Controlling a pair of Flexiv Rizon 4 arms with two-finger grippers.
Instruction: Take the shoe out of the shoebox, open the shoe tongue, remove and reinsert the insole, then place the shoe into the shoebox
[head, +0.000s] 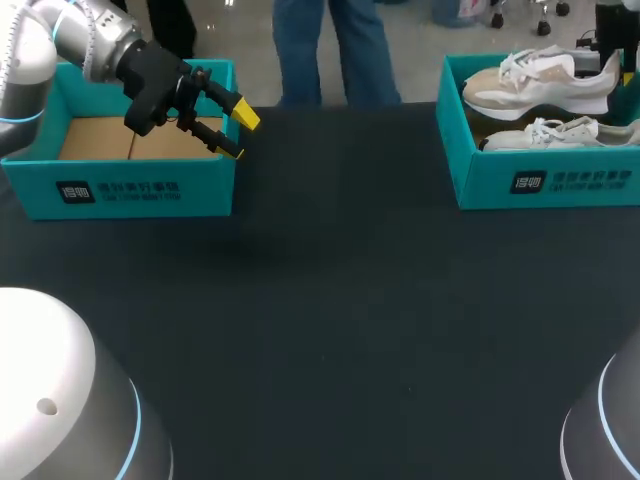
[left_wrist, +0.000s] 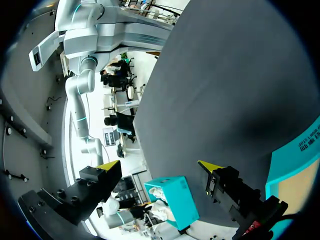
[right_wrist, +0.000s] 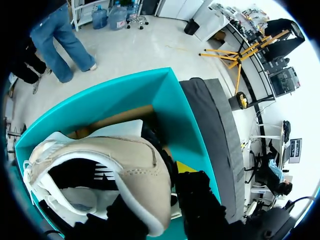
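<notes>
Hovering spread open above the empty left shoebox (head: 120, 192), the left gripper (head: 238, 134) holds nothing. Across the table (head: 330, 330), the right gripper (right_wrist: 186, 172) sits at the heel of the upper shoe (head: 540, 88) inside the right shoebox (head: 545, 186); whether it grips cannot be told. A weak heel hold could drop it. Both box fronts carry unreadable dark print (head: 118, 190).

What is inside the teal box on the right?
The box holds two pale shoes: an upper shoe and a lower shoe. They cover most of its floor, so anything beneath them is hidden.
</notes>
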